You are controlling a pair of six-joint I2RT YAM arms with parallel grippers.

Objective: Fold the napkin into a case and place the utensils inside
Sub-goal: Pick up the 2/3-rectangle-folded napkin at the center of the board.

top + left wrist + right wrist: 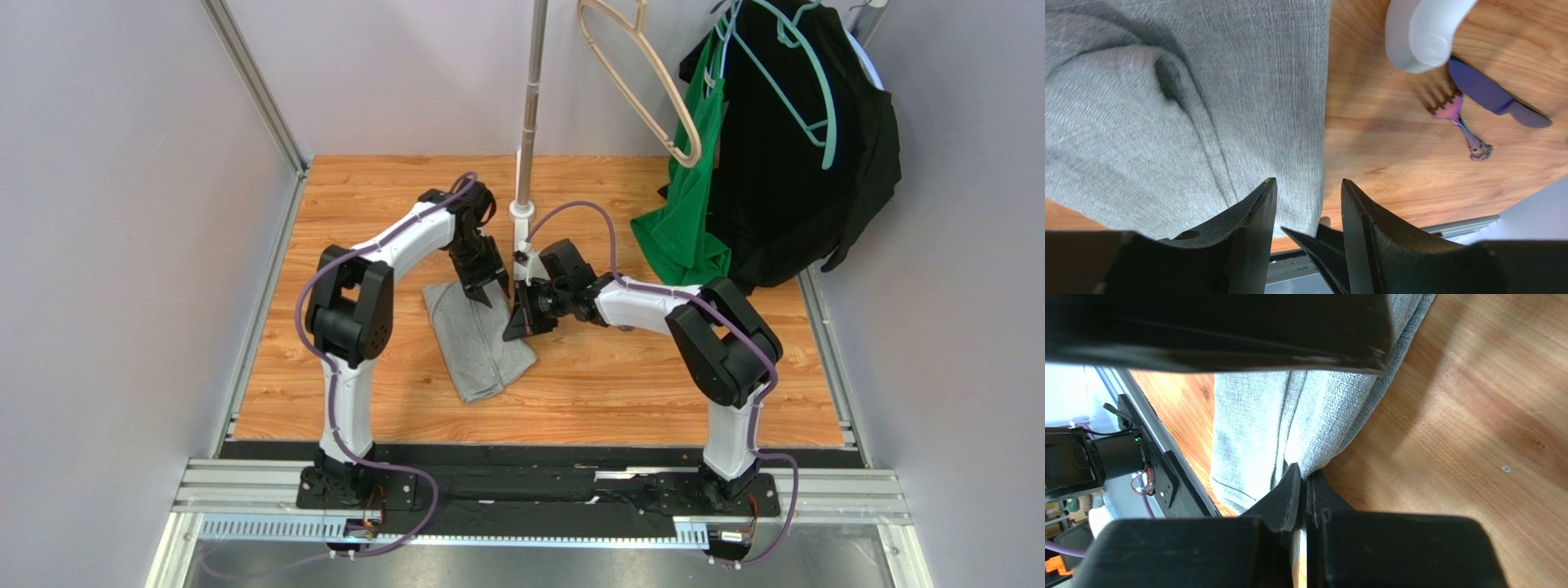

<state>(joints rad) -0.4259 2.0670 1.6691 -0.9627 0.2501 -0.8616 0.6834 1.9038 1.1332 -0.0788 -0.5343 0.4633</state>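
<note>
The grey napkin (478, 343) lies on the wooden table as a folded, layered strip. It fills the left of the left wrist view (1168, 110). My left gripper (481, 292) hovers over its far end with jaws open (1309, 190) and nothing between them. My right gripper (519, 325) is shut on the napkin's right edge (1306, 474), pinching a fold of the cloth (1254, 429). The silvery-purple fork (1457, 119) and the dark purple straight utensil (1496, 95) lie side by side on bare wood right of the napkin. In the top view they are hidden.
A metal pole with a white base (521, 214) stands just behind the grippers; the base also shows in the left wrist view (1422, 30). A green garment (687, 221) and a black garment (797, 159) hang at the back right. Metal rails (540, 490) border the table's near edge.
</note>
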